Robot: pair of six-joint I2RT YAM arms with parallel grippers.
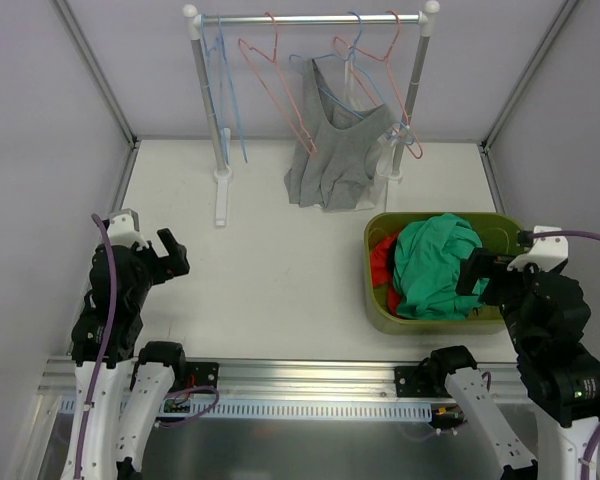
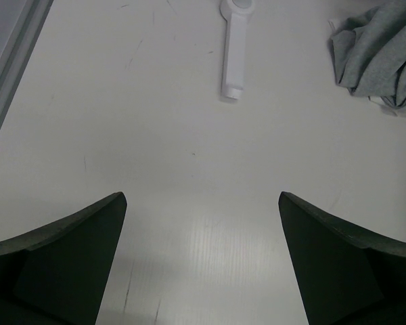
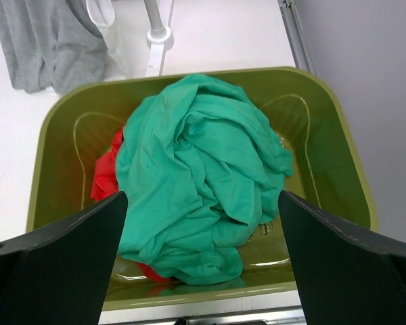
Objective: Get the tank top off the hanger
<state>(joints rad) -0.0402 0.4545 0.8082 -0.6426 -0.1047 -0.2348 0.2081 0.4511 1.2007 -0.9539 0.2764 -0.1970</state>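
Top external alone shows the hanger (image 1: 352,55) (blue) holding the tank top (image 1: 340,160).

White table (image 1: 280,260): clothes rack (image 1: 207,90) at back, green bin (image 3: 298,95) right, grey tank top (image 1: 335,165) hem resting.

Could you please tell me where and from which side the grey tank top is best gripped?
Probably the lower body of the tank top, from the near side: it drapes slack onto the table, while its straps hang high under the rail.
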